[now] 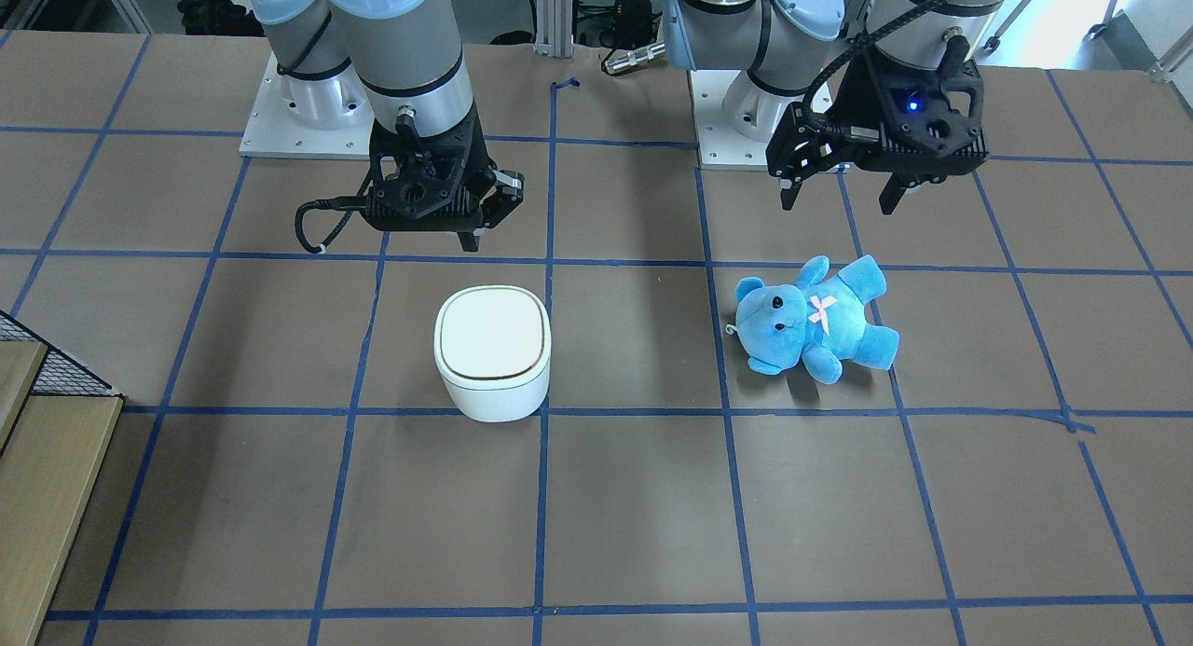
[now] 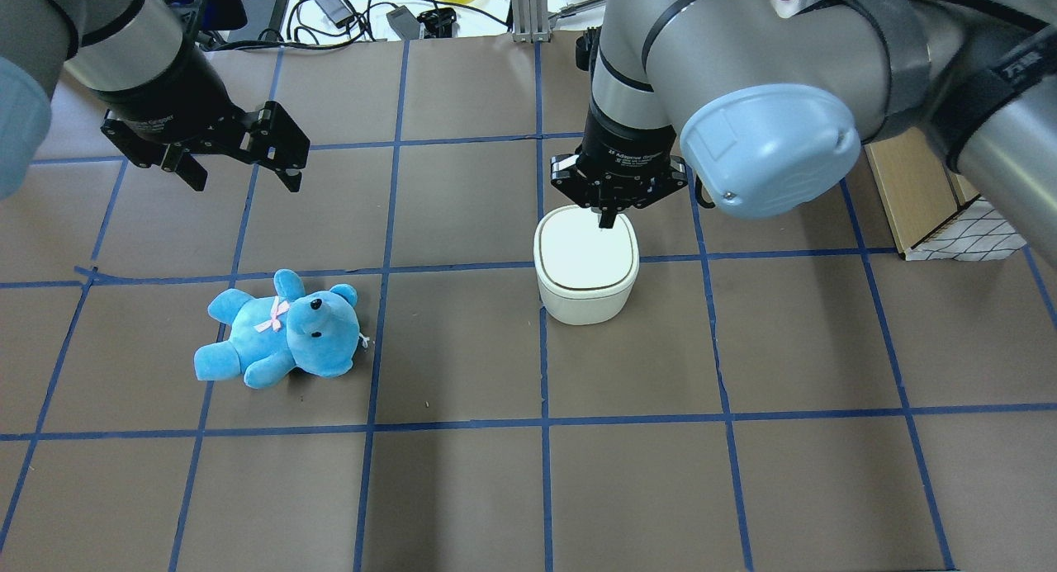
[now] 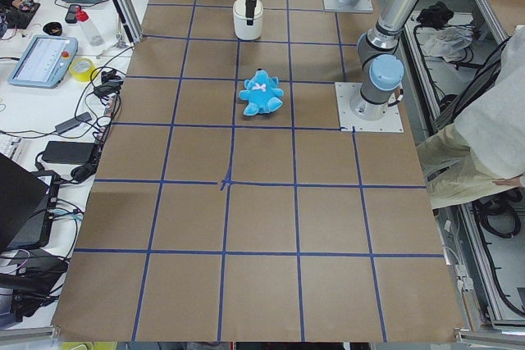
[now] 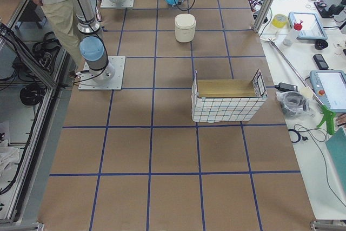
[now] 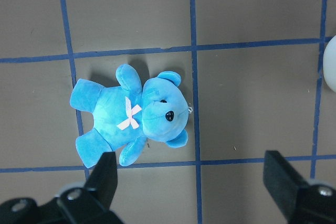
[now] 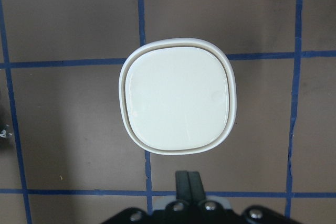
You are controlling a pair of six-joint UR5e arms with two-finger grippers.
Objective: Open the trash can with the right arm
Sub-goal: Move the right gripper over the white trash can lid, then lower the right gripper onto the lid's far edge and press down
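Note:
The white trash can (image 1: 492, 352) stands on the table with its flat lid shut; it also shows in the overhead view (image 2: 586, 258) and fills the middle of the right wrist view (image 6: 178, 100). My right gripper (image 2: 607, 219) is shut and empty, its fingers pressed together (image 6: 187, 182). It hangs above the can's robot-side edge (image 1: 471, 243), apart from the lid. My left gripper (image 2: 245, 180) is open and empty, hovering above the table on the robot's side of the blue plush bear (image 2: 281, 333), as the left wrist view (image 5: 193, 182) shows.
The bear (image 1: 811, 315) lies on its back about two grid squares to the can's side. A wire-mesh basket lined with wood (image 4: 227, 101) stands beyond the can toward the table's right end (image 2: 950, 200). Cables and devices lie along the operators' edge (image 2: 396, 11).

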